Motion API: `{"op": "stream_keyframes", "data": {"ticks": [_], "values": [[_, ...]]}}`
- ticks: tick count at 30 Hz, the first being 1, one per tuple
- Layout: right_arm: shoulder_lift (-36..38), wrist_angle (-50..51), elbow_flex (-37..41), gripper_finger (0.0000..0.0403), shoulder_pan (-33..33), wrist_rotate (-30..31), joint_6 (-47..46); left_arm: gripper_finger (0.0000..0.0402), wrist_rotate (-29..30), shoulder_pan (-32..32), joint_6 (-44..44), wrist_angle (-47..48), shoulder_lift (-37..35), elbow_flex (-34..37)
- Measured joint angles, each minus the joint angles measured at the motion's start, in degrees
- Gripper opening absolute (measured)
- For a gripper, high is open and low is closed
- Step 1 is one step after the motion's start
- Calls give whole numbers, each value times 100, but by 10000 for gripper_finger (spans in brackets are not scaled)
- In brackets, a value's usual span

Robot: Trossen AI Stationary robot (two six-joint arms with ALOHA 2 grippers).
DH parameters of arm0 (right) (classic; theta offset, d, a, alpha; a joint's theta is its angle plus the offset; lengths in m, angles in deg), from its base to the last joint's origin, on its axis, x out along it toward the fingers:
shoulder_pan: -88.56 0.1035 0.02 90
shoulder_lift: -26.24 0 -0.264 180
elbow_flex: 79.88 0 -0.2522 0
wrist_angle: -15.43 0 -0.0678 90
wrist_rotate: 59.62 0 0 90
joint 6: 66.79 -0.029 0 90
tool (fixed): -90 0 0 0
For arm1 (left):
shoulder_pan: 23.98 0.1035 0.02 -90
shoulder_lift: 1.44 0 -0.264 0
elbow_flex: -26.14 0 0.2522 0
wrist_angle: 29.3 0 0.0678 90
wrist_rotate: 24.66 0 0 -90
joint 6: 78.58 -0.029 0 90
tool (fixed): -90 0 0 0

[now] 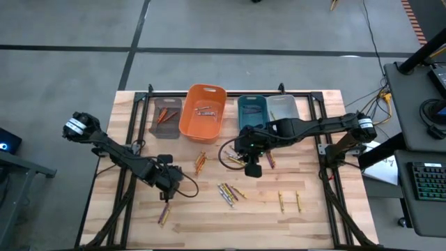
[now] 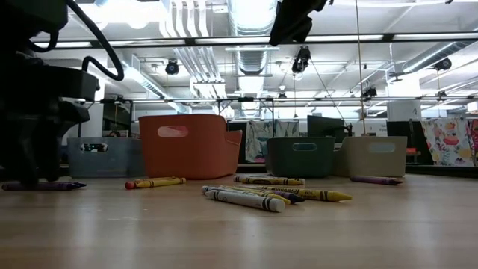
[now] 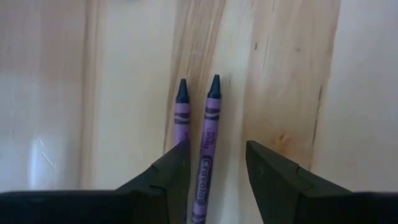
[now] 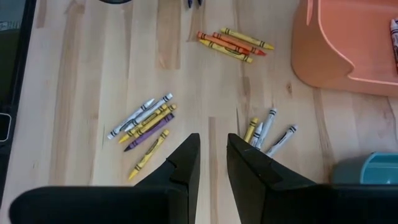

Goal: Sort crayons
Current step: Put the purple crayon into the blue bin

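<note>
Crayons, short paper-wrapped wax sticks (image 1: pixel 228 192), mostly lie loose across the pale wooden table (image 1: pixel 320 216); only a few rest in the brown plastic bin (image 1: pixel 166 116) and orange plastic bin (image 1: pixel 203 111), so sorting looks early. Left gripper (image 3: pixel 214 163) sits low with fingers parted around one of two purple crayons (image 3: pixel 207 146), not yet pinched. Right gripper (image 4: pixel 212 155) hovers empty, fingers narrowly apart, above the middle clusters
</note>
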Motion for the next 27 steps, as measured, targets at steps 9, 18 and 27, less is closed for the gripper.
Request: {"op": "stream_keyframes", "data": {"ticks": [9,18,27], "values": [[-4,-2,2,68,0,0,-2,136,-193,-20,8,-197,221,45],[-7,-4,2,68,0,0,-1,119,-201,-126,6,-259,363,17],[-9,60,10,68,0,-4,48,11,-257,-245,-39,-317,356,21]]}}
